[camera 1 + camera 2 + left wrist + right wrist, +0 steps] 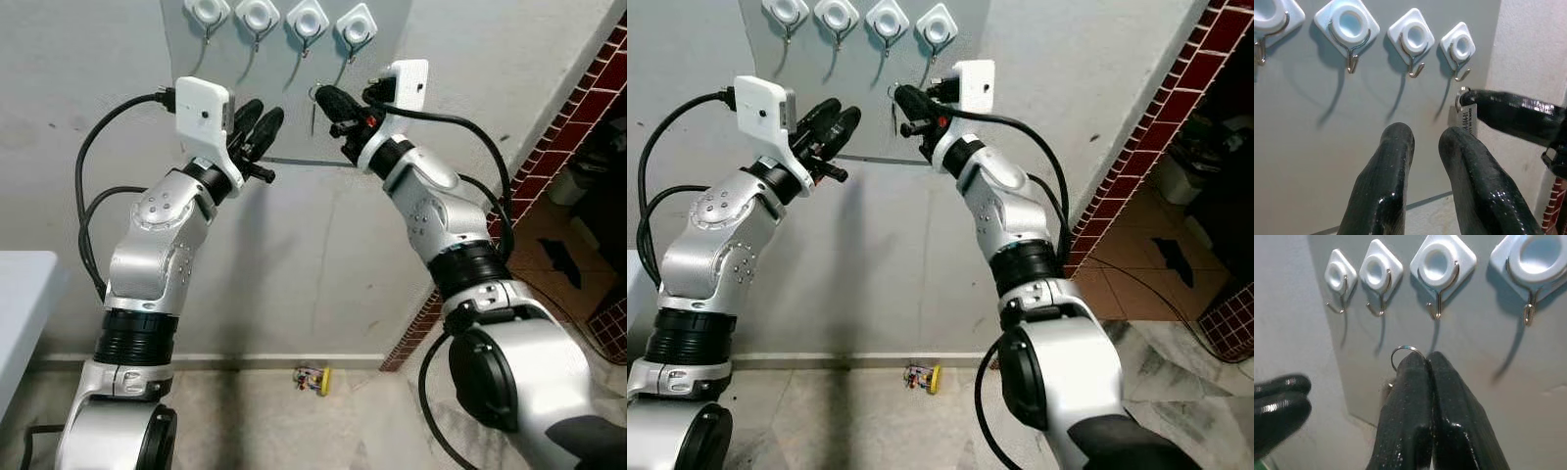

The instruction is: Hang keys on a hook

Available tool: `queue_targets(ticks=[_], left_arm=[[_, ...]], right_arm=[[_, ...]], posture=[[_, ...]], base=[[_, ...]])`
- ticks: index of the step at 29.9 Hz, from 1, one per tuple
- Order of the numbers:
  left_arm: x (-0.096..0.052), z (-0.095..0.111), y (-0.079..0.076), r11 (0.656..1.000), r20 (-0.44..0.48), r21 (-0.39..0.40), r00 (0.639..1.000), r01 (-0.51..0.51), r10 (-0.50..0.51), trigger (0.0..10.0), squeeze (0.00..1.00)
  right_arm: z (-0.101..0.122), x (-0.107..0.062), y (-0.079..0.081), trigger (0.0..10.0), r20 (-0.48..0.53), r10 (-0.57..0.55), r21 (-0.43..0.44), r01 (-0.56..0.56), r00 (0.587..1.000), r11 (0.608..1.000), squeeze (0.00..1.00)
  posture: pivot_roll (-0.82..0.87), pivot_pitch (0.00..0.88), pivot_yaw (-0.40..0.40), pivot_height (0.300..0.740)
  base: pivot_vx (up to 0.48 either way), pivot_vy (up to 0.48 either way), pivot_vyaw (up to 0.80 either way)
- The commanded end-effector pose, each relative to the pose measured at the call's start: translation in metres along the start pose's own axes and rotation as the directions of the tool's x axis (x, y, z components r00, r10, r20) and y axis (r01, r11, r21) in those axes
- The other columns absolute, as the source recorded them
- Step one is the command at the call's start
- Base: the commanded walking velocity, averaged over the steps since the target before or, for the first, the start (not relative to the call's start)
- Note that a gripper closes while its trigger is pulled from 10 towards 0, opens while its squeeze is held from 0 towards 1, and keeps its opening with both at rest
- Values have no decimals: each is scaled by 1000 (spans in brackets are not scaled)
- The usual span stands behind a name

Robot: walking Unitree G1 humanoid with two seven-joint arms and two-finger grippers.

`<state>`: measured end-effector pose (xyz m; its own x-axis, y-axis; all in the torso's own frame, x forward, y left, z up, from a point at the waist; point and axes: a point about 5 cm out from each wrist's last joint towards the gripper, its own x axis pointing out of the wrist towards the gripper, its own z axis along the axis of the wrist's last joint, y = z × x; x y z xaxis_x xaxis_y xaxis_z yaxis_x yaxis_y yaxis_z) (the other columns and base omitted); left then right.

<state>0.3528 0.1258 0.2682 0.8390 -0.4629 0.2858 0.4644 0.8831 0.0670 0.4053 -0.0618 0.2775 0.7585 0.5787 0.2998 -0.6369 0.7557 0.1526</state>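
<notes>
Four white diamond-shaped hooks (307, 20) sit in a row on a grey panel (294, 108) on the wall. My right gripper (323, 95) is raised to the panel and shut on a metal key ring (1400, 351). A small key tag (1467, 120) hangs from the ring. The ring is held a little below the two rightmost hooks (1462, 46) and touches neither. My left gripper (263, 116) is raised beside it, to its left. It is open, and its fingers (1396, 147) hold nothing.
A small colourful object (313, 377) lies on the floor at the foot of the wall. A red brick wall edge (578, 108) runs along the right. A white tabletop corner (20, 294) is at the left. Black cables loop off both wrists.
</notes>
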Motion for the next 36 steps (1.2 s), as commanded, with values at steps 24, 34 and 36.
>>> queue_targets(ticks=[24,34,36], left_arm=[[1,12,-8,1000,15,-2,1000,11,-11,10000,0],[0,12,-7,1000,14,-2,1000,5,-4,10000,0],[0,12,-7,1000,14,-1,1000,4,-4,10000,0]], right_arm=[[36,26,11,10000,74,-75,61,71,994,996,0],[40,31,16,10000,74,-76,64,72,994,995,0],[40,31,17,10000,72,-74,65,69,995,996,0]], posture=[[5,99,-144,740],[8,102,-150,740],[8,102,-150,740]], base=[[0,0,0],[0,0,0],[0,0,0]])
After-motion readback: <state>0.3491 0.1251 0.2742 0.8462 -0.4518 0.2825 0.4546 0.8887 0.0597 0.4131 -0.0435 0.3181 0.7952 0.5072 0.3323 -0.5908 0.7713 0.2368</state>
